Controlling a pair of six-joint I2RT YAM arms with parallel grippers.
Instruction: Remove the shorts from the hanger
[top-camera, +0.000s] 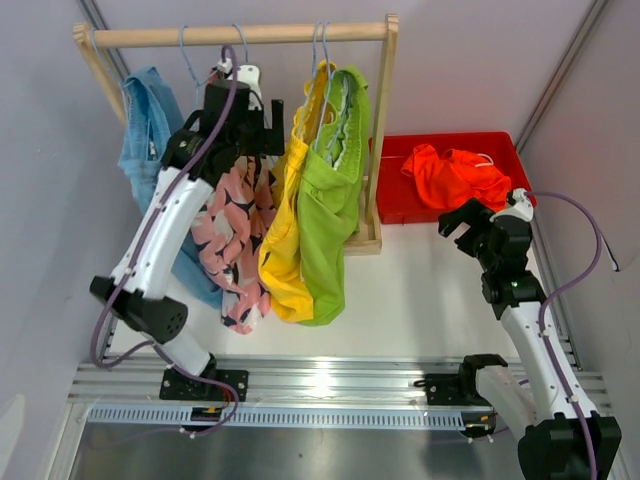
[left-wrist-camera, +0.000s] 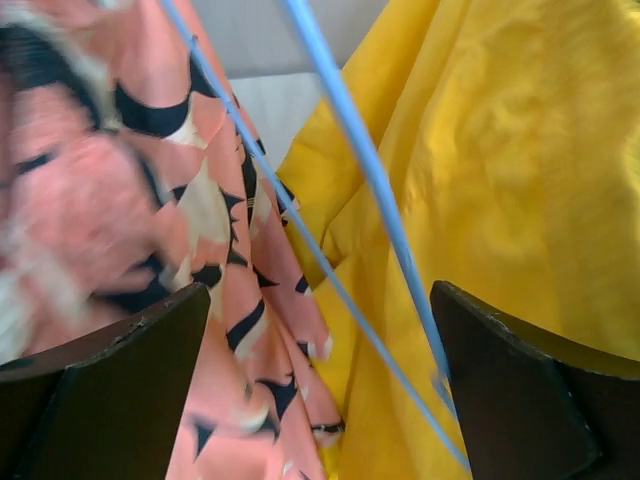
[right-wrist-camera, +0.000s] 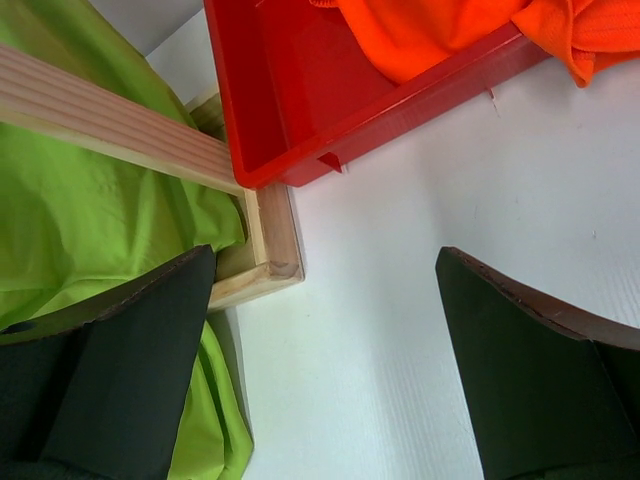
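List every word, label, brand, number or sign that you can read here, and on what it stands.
None can be read.
The pink shorts carry only a dark pattern, no letters.
The red bin and the wooden rack show no text.

From above, the left arm (top-camera: 160, 230) hides the top of the pink shorts (top-camera: 235, 235) and part of the light blue shorts (top-camera: 145, 110). The left wrist view blurs the pink fabric (far left); the right wrist view crops the orange shorts (right-wrist-camera: 430, 30) and red bin (right-wrist-camera: 290, 90).
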